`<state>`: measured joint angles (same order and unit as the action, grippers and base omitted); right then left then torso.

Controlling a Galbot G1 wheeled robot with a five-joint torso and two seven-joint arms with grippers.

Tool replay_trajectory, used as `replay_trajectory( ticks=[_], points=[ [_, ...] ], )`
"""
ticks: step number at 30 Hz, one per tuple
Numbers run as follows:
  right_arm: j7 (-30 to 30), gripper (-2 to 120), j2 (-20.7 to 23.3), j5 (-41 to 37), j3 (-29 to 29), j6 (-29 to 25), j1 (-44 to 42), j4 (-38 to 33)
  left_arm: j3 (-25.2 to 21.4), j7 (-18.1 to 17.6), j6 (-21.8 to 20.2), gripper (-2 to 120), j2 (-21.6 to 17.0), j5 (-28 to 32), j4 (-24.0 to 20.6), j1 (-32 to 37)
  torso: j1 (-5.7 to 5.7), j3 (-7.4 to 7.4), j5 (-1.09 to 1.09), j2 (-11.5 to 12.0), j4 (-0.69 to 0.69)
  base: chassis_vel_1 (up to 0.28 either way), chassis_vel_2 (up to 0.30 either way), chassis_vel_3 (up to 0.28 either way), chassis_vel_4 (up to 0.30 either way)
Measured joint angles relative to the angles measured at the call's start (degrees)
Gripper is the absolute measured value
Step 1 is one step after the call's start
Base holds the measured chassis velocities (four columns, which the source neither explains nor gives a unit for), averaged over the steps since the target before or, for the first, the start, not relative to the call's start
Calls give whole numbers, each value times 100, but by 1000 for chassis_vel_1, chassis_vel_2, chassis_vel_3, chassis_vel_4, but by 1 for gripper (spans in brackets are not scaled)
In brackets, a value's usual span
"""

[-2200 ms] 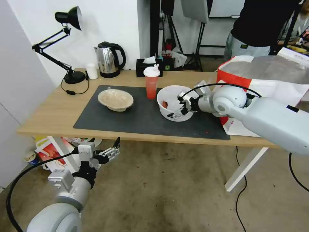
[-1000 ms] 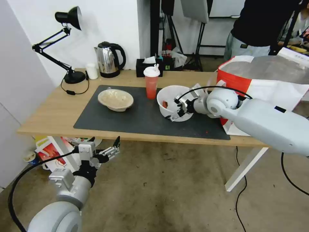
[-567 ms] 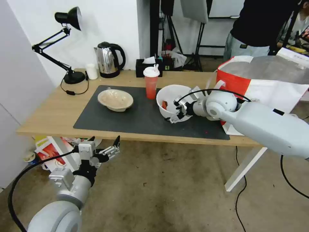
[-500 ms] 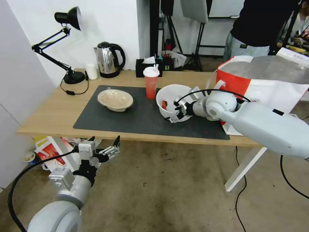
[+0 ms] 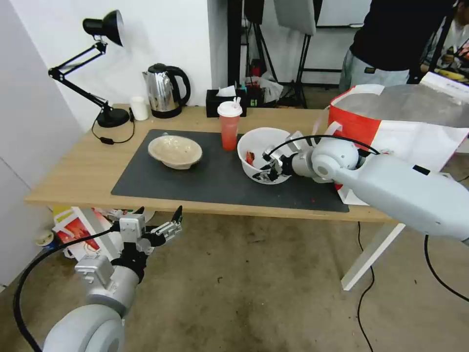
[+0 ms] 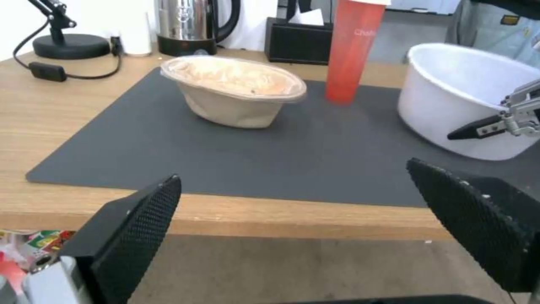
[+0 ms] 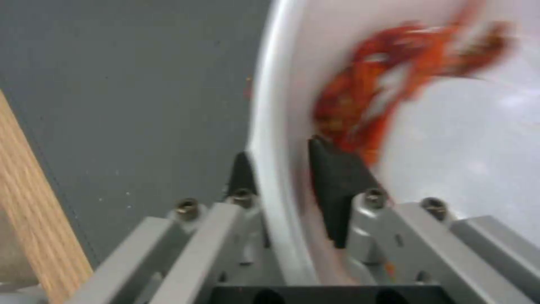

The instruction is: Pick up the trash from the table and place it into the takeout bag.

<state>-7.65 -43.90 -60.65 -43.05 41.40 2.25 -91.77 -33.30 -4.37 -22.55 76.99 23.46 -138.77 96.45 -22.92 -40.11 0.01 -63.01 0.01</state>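
Trash sits on a dark grey mat (image 5: 215,176) on the light-wood worktop (image 5: 73,171), seen from the head camera. A large white plastic bowl (image 5: 259,146) stands upright, mouth up, on the mat's right half, with red crayfish remains inside it. Just to its left a red translucent cup (image 5: 229,128) with a white lid stands upright. Farther left, well apart, a shallow beige bowl (image 5: 175,151) rests mouth up. The right gripper (image 5: 265,172) reaches in from the right and pinches the white bowl's near rim. The takeout bag (image 5: 391,120), white with a broad red panel and silver foil lining, stands open at the worktop's right end. The left gripper (image 5: 163,226) is held in front of the worktop's front edge, fingers spread and empty.

From the left wrist camera, the beige bowl (image 6: 236,90) shows a crumpled wall and a pale film inside. The red cup (image 6: 352,50) rises tall behind it. The white bowl (image 6: 467,95) has a smooth, plain outer wall, and one dark finger of the right gripper (image 6: 495,126) lies against it. The left gripper's black textured fingers (image 6: 138,219) are wide apart.

From the right wrist camera, the white bowl's rim (image 7: 267,139) runs between two black fingers (image 7: 332,185), one outside and one inside, closed tight on it. Blurred red-orange crayfish remains lie inside the bowl.
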Motion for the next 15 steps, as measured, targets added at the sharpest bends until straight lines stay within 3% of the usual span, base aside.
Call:
replay_trajectory(
  ticks=[2, 4, 15],
  points=[
    [3, 2, -5, 1, -4, 0, 31, 2, 1, 0, 0, 100, 0, -11, 1, -1, 0, 0, -1, 0, -2, 0, 0, 0, 0],
    [4, 0, -12, 1, -9, 0, 46, 2, 1, 0, 0, 100, -1, -19, 1, -1, 0, 0, -2, 0, -2, 0, 0, 0, 0],
    [22, 0, -20, 0, -52, -1, 82, -39, -9, 6, -4, 100, 1, -157, 1, -9, 0, 0, -1, 0, -1, 0, 0, 0, 0]
  ],
)
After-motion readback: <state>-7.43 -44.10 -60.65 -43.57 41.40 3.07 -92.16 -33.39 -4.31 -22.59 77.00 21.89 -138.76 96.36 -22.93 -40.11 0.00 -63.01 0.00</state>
